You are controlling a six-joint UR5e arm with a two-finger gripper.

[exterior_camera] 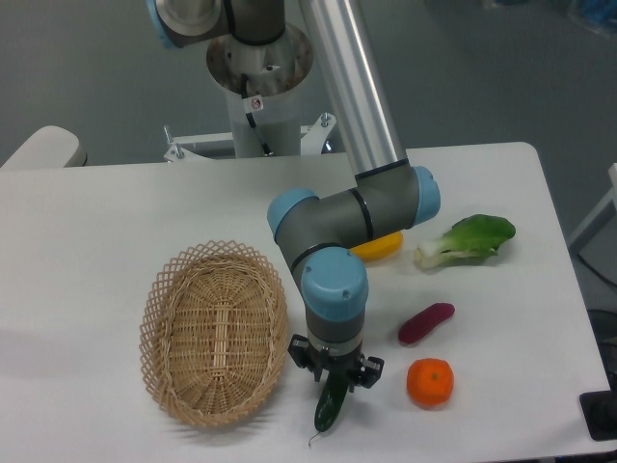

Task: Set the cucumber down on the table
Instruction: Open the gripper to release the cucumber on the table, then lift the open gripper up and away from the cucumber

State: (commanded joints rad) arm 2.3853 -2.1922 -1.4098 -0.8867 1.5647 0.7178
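Gripping the slim dark green bumpy cucumber (331, 405) near its middle, the black two-finger jaws (335, 374) are closing on it from both sides, with the arm's blue-capped wrist pointing straight down above. The cucumber is lying roughly flat in the jaws, its near tip and thin stem tail reaching out over the large white smooth desk (116, 212) near the front edge; whether the tip is touching the surface is hard to tell. It is looking stiff and light with bumpy skin, so this hold near the middle would be resisting swinging better than an end grip. Just left, the oval wicker basket (214, 333) is sitting empty. To the right are lying a round orange fruit (430, 382), a purple eggplant-like piece (425, 323), a leafy green bok choy (467, 241), and a yellow fruit (378, 246) partly hidden behind the arm.
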